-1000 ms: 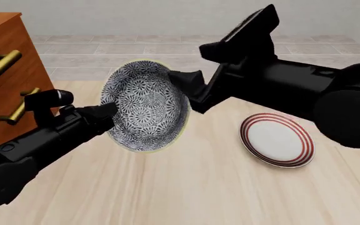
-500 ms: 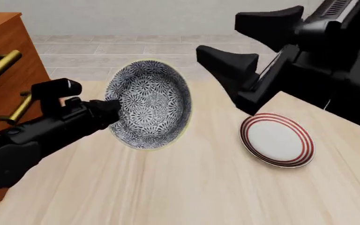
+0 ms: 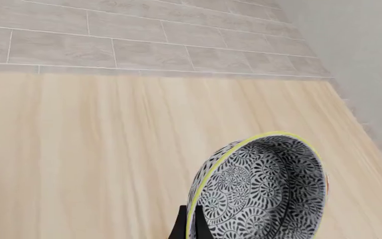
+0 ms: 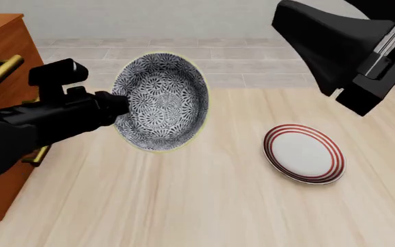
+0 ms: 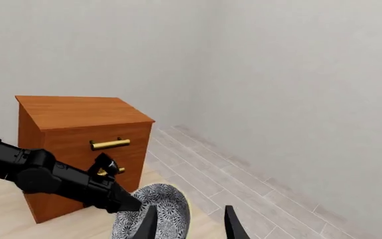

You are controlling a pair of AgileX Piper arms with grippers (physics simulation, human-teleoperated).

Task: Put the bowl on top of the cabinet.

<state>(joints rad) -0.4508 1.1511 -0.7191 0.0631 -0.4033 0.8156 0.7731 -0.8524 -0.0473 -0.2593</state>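
The bowl (image 4: 162,101) was held on edge above the bench (image 4: 204,206), near its left side, gripped at the rim by the left pincer (image 4: 119,104). The carry step was in hand; next, the bowl would likely need raising, levelling and moving left over the cabinet (image 4: 5,56). The right pincer (image 5: 189,223) stood released, well apart. The cabinet top was cut off in the front view.

Only a thin dark bit of the left gripper (image 3: 189,226) seen at the bowl (image 3: 260,189), the rest cut off by the edge. Cabinet (image 4: 2,103) cut off at the side, partly hidden behind the left arm. Right gripper (image 4: 335,51) cut off at the top corner.
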